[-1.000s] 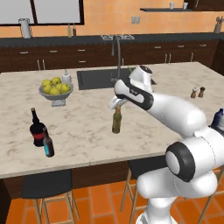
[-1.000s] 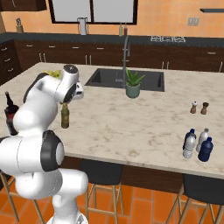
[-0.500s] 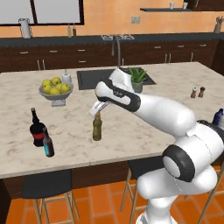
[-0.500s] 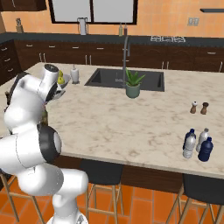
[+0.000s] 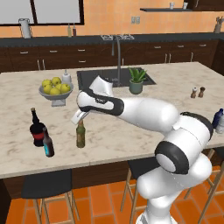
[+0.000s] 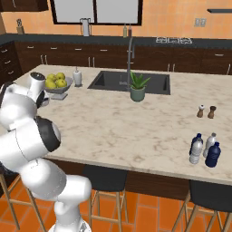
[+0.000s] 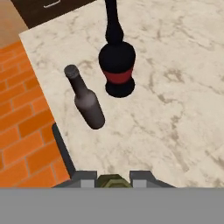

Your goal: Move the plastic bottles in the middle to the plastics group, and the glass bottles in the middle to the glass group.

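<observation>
Marble-patterned tabletop (image 5: 131, 131), left to right. At the left stands the tall black round-bellied glass wine bottle with a red label (image 5: 37, 128), upright; just beside it, nearer the front edge, the smaller dark brown glass bottle with a blue label (image 5: 47, 143), also upright, the two standing slightly apart in the hand view; next, near this pair, the slim olive-brown glass beer-style bottle (image 5: 80, 134), long axis vertical, neck pointing up, base at or just above the tabletop. The end effector (image 5: 79, 117) is closed narrowly on the cap of the olive-brown bottle, whose top shows between the finger tips in the hand view. The smooth white arm reaches leftward and forward from its base, wrist bent downward over the bottle. Behind: a grey bowl of yellow-green fruit (image 5: 54, 89); a potted green plant (image 5: 136, 81) by the dark sink (image 5: 105, 78). Far right, in the right base view: salt and pepper shakers (image 6: 206, 111); near the front edge, pale translucent plastic bottles (image 6: 202, 147) with two stubby dark blue plastic bottles (image 6: 213, 155) just beside them, upright.
</observation>
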